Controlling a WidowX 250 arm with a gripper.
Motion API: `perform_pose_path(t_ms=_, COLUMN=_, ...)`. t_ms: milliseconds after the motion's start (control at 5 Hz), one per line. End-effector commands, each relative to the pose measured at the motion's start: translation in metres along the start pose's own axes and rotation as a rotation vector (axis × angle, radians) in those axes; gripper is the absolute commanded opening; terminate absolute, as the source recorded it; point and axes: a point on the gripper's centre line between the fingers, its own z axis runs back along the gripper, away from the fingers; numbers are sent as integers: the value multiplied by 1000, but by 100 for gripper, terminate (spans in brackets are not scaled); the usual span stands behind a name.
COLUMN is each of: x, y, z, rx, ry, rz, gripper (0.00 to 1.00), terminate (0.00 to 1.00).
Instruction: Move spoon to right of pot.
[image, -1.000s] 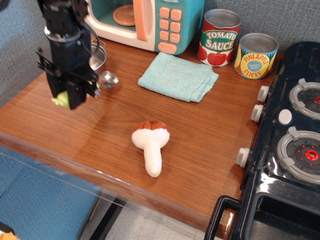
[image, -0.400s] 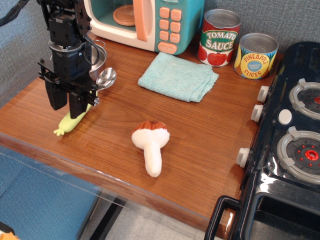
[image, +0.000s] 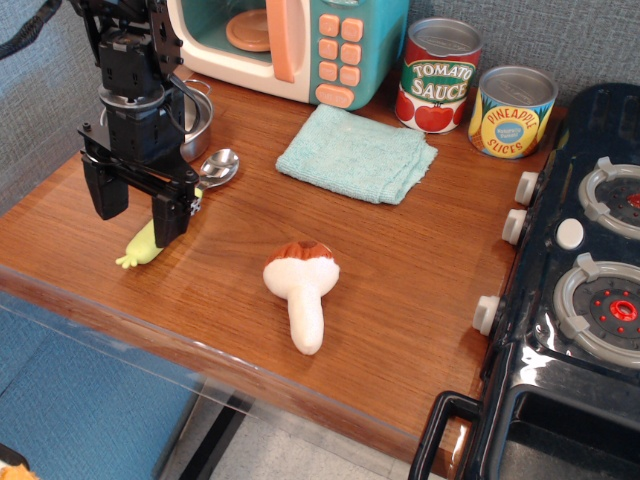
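The black gripper (image: 138, 207) hangs over the left end of the wooden worktop (image: 400, 290), its two fingers (image: 168, 218) spread apart and pointing down, with nothing between them. The spoon (image: 180, 205) lies flat on the worktop under and just behind the gripper: its shiny silver bowl sits to the upper right, close beside the pot, and its pale yellow-green handle runs down and to the left, the nubby end showing near the worktop's front edge. The right finger crosses in front of the handle's middle, so whether it touches the handle cannot be told. The pot (image: 197, 115) stands behind the gripper, partly hidden by the arm, with its steel rim and side visible just left of the spoon's bowl. A toy microwave (image: 330, 45) in teal and cream stands at the back. In front of it lies a folded light-blue cloth (image: 356, 153). Right of the microwave stand two cans, one labelled tomato sauce (image: 438, 75) and one labelled pineapple slices (image: 511, 112), side by side. A plush mushroom (image: 301, 290) with a brown cap and white stem lies near the middle of the worktop, well apart from the spoon. A black toy stove (image: 585, 300) with white knobs fills the right side.
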Motion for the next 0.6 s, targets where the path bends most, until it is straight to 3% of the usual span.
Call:
perform_pose_path(t_ms=0, x=-10, y=3, z=24, rx=-22, ry=-106, rz=5, gripper=100, terminate=0)
perform_pose_path(t_ms=200, x=-10, y=3, z=24, rx=-22, ry=-106, rz=5, gripper=100, terminate=0)
perform_pose_path(t_ms=400, x=-10, y=3, z=24, rx=-22, ry=-106, rz=5, gripper=100, terminate=100)
